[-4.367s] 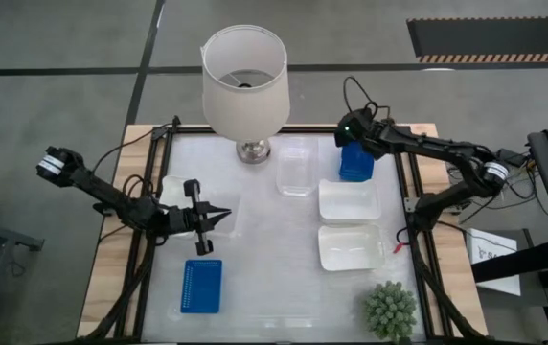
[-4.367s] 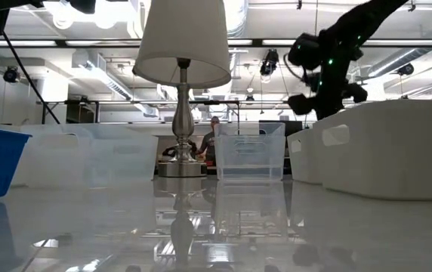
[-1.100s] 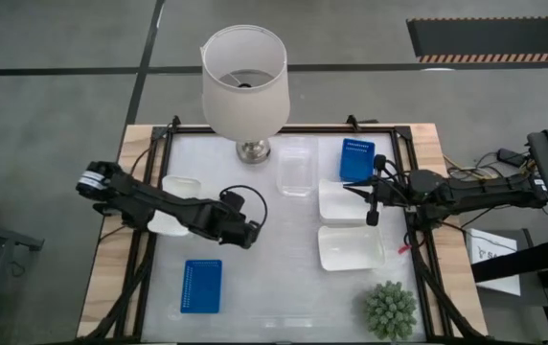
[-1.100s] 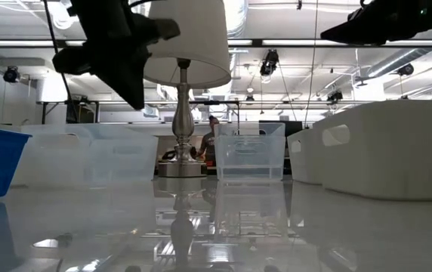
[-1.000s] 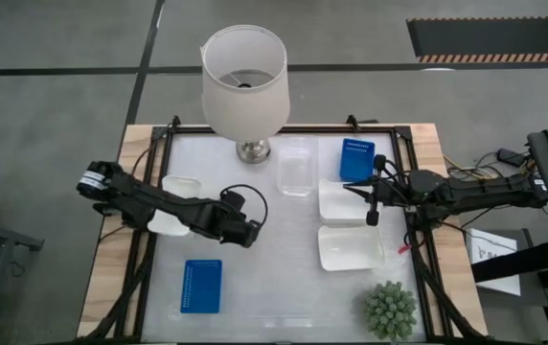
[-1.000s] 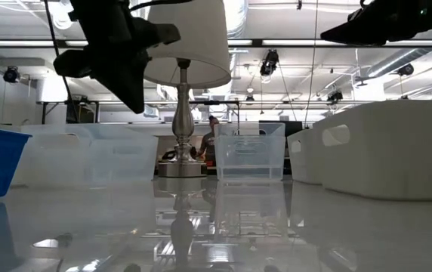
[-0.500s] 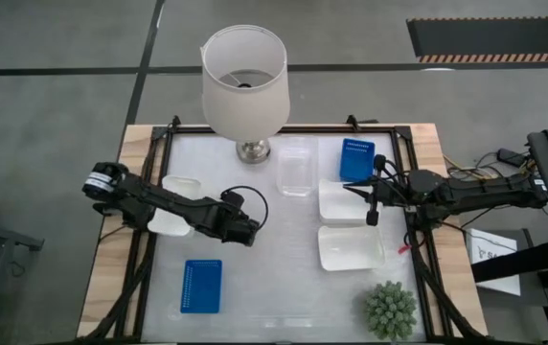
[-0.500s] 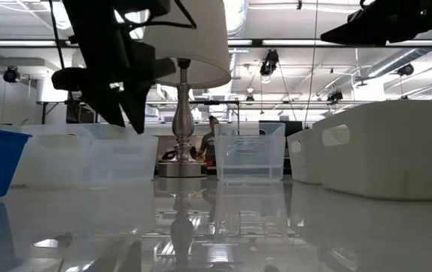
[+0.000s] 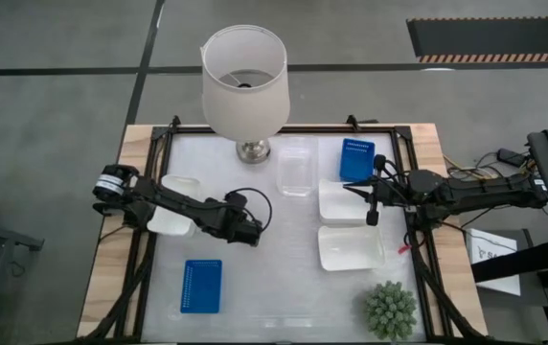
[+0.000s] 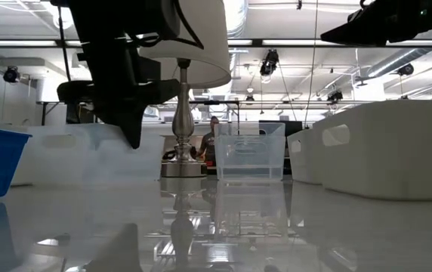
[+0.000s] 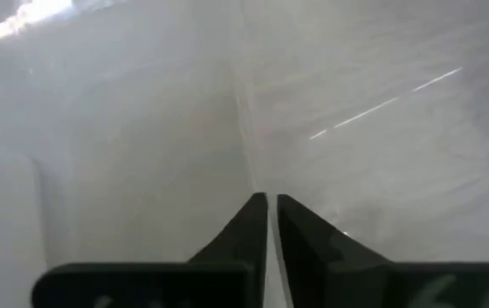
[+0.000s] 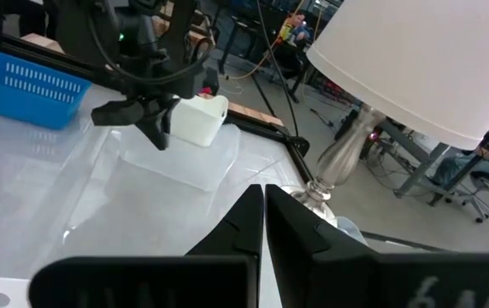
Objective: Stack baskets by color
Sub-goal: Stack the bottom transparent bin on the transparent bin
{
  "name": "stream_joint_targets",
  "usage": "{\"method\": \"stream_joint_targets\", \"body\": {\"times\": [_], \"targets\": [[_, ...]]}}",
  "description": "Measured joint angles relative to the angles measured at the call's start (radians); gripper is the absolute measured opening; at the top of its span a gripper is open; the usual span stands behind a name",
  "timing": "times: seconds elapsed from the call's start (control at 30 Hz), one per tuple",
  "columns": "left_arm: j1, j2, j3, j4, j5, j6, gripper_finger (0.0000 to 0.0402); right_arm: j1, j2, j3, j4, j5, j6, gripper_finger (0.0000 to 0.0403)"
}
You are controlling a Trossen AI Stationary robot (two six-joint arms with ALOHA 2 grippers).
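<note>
My left gripper (image 9: 252, 237) (image 11: 272, 201) (image 10: 133, 140) stands at the right wall of a clear basket (image 9: 218, 218) (image 12: 185, 162) left of the table's middle, shut on it. Left of it sits a white basket (image 9: 180, 206), partly under the arm. My right gripper (image 9: 369, 203) (image 12: 263, 190) hangs shut and level above two white baskets (image 9: 348, 201) (image 9: 350, 246) at the right, touching nothing. One blue basket (image 9: 202, 286) lies near left, another (image 9: 356, 159) far right. A second clear basket (image 9: 295, 168) stands beside the lamp. My left gripper pinches the clear basket's thin wall (image 11: 243, 145) between its two fingers, at the rim on the side toward the table's middle. The fingers come slanting down from the table's left. The basket stands with its base on the table.
A lamp with a white shade (image 9: 245, 81) stands at the far middle, and a spiky green plant (image 9: 390, 310) at the near right corner. A black frame (image 9: 154, 153) runs along the table's edges. Bare table lies between the left and right baskets.
My left gripper has sunk toward the clear basket. Its fingers opened on the way down and have shut again at the basket's wall. The baskets stand where they were, and my right arm has moved up and away from the far blue basket.
</note>
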Motion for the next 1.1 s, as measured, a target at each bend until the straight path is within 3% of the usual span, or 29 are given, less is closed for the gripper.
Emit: {"method": "stream_joint_targets", "body": {"times": [0.23,0.47,0.63,0.73,0.9,1.1], "targets": [[-0.014,-0.014,0.057,-0.028,0.000,0.046,0.0001,0.000,0.000,0.000,0.000,0.000,0.001,0.0009],[-0.068,-0.063,0.177,-0.121,-0.002,0.267,0.0000,0.000,0.000,0.000,-0.018,0.000,0.003,0.0009],[-0.107,-0.101,0.258,-0.123,-0.108,0.354,0.0000,0.000,0.000,0.006,-0.031,0.001,0.003,0.0009],[-0.121,-0.105,0.273,0.047,-0.190,0.554,0.0000,0.000,0.000,0.006,-0.036,0.001,0.003,0.0009],[-0.097,-0.094,0.222,0.489,-0.206,0.959,0.0000,0.000,0.000,0.008,-0.037,0.001,0.003,0.0009],[-0.034,-0.085,0.146,0.783,-0.231,1.111,0.0000,0.000,0.000,0.008,-0.045,0.001,0.008,0.0009]]}}
